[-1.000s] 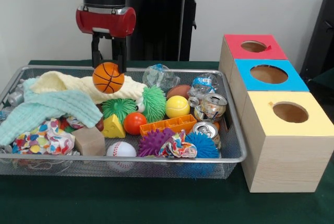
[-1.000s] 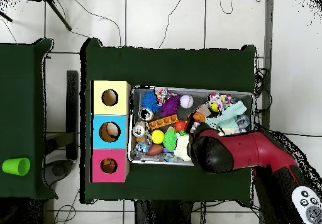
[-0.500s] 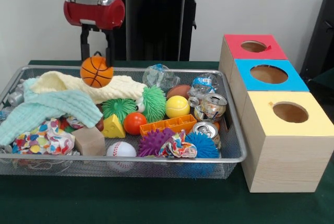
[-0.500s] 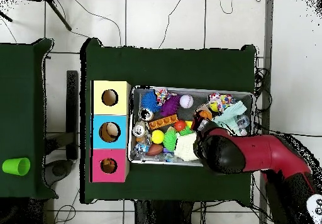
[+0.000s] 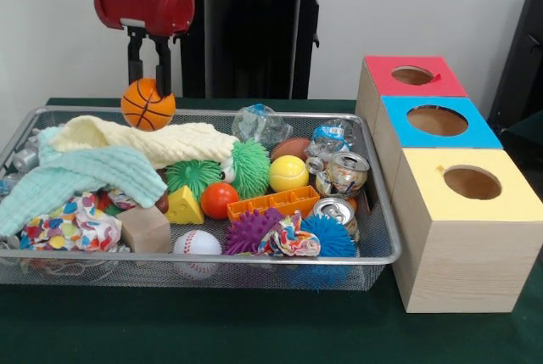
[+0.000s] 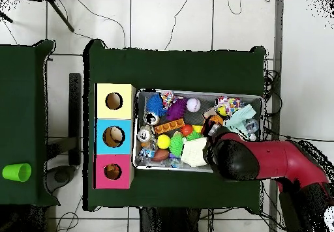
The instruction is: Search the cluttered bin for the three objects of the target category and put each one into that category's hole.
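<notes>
— Red-cuffed arm [image 5: 144, 8], front view: where's your ball?
— Your fingers [image 5: 148, 84] hang straight down, clamped on the basketball [image 5: 148, 105], above the bin's [image 5: 373, 211] far-left cloths.
— Overhead?
— Your arm [image 6: 261, 161] crosses the bin [image 6: 258, 99], partly hiding the ball.

A green cup [image 6: 16, 172] sits on a side table [image 6: 26, 79] at nine o'clock in the overhead view. Cables [image 6: 98, 21] trail over the tiled floor [image 6: 176, 24] at twelve o'clock.

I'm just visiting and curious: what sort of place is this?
Probably a robotics lab or test room. A red robot arm's gripper holds a toy basketball above a wire bin of toys, beside a wooden box with colour-coded holes, and cables trail across the tiled floor.
</notes>
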Available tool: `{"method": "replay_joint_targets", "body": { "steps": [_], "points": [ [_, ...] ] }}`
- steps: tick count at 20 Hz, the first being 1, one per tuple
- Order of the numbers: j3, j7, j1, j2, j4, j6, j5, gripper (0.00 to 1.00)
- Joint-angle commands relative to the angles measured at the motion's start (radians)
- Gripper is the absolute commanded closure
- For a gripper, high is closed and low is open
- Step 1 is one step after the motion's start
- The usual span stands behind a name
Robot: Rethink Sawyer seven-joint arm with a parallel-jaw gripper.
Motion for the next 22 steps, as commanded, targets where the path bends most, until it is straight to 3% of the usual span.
{"method": "replay_joint_targets", "body": {
  "steps": [1,17,18,22],
  "points": [
    [0.019,-0.146,0.023,-0.003,0.016,0.138,0.027,1.00],
    [0.017,-0.133,0.038,0.023,0.001,0.135,0.041,1.00],
    [0.012,-0.128,0.043,0.021,-0.001,0.137,0.041,0.00],
    [0.011,-0.118,0.046,0.025,0.001,0.137,0.049,0.00]
  ]
}}
